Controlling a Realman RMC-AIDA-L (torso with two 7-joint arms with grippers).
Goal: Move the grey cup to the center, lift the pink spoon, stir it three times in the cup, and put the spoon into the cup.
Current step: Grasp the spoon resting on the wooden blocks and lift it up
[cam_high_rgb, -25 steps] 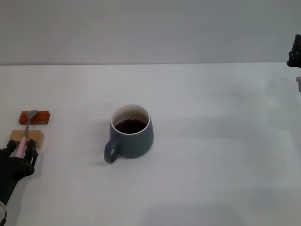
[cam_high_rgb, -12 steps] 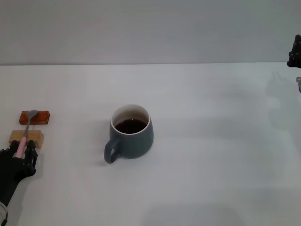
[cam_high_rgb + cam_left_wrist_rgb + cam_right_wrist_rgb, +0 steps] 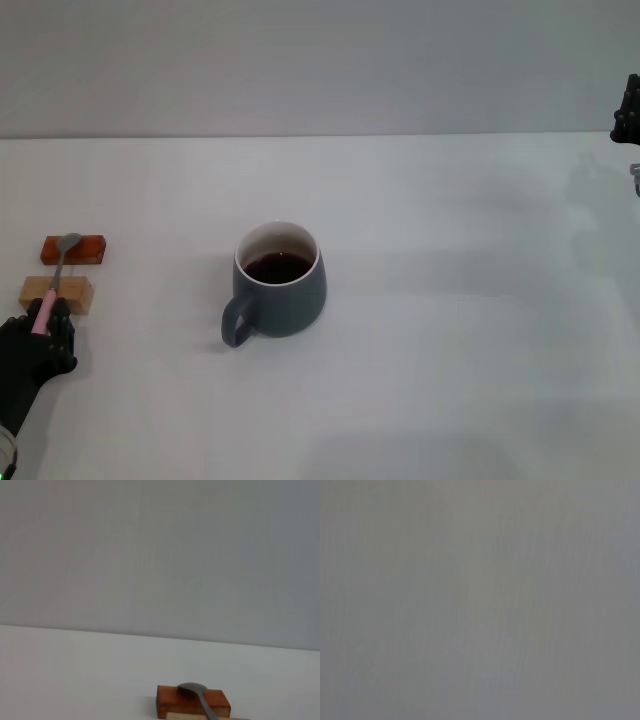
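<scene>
Left gripper is closing around the handle tip of the slender pink spoon, which spans the tan wooden block and red-brown block, bowl pointing away. Well right stands the rounded grey mug. Right gripper sits far right, state unclear. Left wrist view: spoon bowl on the red-brown block.

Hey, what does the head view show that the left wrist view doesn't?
Only the head view shows the grey cup with dark liquid near the table's middle, the left gripper at the pink spoon's handle end, and the right gripper parked at the far right edge. Only the left wrist view gives a low, close look at the spoon's bowl on the red-brown block. Both show the spoon, the red-brown block, the tan block and the white table.
</scene>
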